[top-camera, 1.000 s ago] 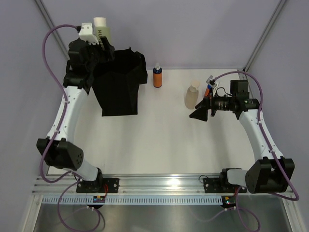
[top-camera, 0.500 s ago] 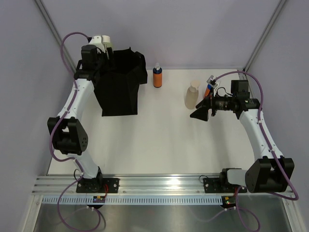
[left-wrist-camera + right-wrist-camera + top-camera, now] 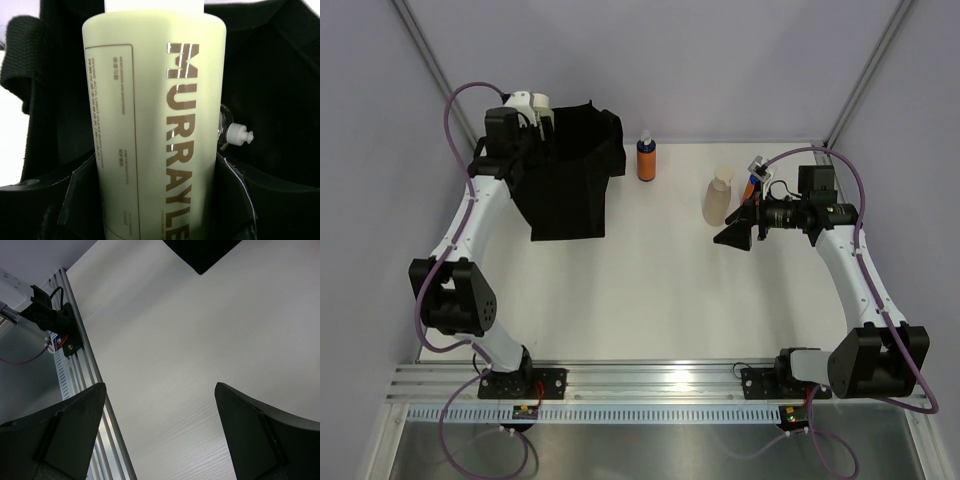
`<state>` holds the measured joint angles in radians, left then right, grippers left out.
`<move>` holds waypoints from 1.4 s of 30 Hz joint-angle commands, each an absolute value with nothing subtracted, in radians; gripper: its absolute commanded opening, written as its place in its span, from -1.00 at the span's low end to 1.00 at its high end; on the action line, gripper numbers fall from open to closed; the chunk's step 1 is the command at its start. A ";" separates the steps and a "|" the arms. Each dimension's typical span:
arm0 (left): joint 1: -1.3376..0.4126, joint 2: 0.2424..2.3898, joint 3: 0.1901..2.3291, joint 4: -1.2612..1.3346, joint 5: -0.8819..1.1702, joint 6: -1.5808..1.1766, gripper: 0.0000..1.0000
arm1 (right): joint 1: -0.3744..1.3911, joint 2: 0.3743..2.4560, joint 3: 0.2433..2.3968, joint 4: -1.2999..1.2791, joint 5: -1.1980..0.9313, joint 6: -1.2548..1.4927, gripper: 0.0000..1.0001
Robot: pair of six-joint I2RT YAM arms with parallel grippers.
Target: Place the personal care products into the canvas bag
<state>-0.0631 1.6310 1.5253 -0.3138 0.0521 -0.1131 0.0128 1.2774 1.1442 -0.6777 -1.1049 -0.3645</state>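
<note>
Top view: my left claw (image 3: 532,112) is hanging over the far left corner of the black canvas bag (image 3: 570,175), which is standing open at the back left of the white worktop (image 3: 650,300). An orange bottle (image 3: 646,158) with a blue top is standing just right of the bag. A tall beige pump bottle (image 3: 719,197) is standing further right, near my right claw (image 3: 733,233).

Left wrist view: my left claw is pinching the olive-green bottle (image 3: 150,130) between its fingers (image 3: 80,200), with the bag's dark inside showing behind it.

Right wrist view: my right claw (image 3: 159,390) is spreading wide, with only worktop showing between its fingers.
</note>
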 commanded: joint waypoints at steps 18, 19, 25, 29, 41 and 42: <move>-0.038 1.574 1.394 -0.093 0.310 0.109 -0.63 | 0.008 1.292 1.167 -0.695 -1.144 -0.403 0.99; -0.037 1.584 1.405 -0.127 0.308 0.109 -0.61 | 0.008 1.293 1.170 -0.695 -1.144 -0.403 0.99; -0.029 1.670 1.506 -0.241 0.243 0.101 -0.04 | 0.008 1.301 1.172 -0.699 -1.149 -0.405 0.99; -0.031 1.703 1.567 -0.297 0.160 0.083 0.49 | 0.008 1.301 1.172 -0.701 -1.147 -0.405 0.99; -0.029 1.715 1.628 -0.356 0.101 0.080 0.98 | 0.008 1.308 1.177 -0.706 -1.137 -0.408 0.99; -0.029 1.710 1.625 -0.353 0.104 0.080 0.98 | 0.008 1.308 1.177 -0.704 -1.125 -0.408 0.99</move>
